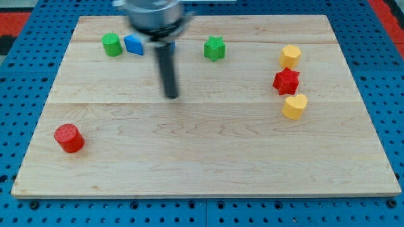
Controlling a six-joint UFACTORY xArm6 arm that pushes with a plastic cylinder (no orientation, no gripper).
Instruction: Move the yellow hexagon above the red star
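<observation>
The yellow hexagon sits near the view's right, directly above the red star and touching or nearly touching it. A yellow heart lies just below the red star. My tip is moving low over the board left of centre, far to the left of these three blocks. It touches no block.
A green cylinder and a blue block sit side by side at the top left. A green star lies at the top centre. A red cylinder stands at the lower left. The wooden board lies on blue pegboard.
</observation>
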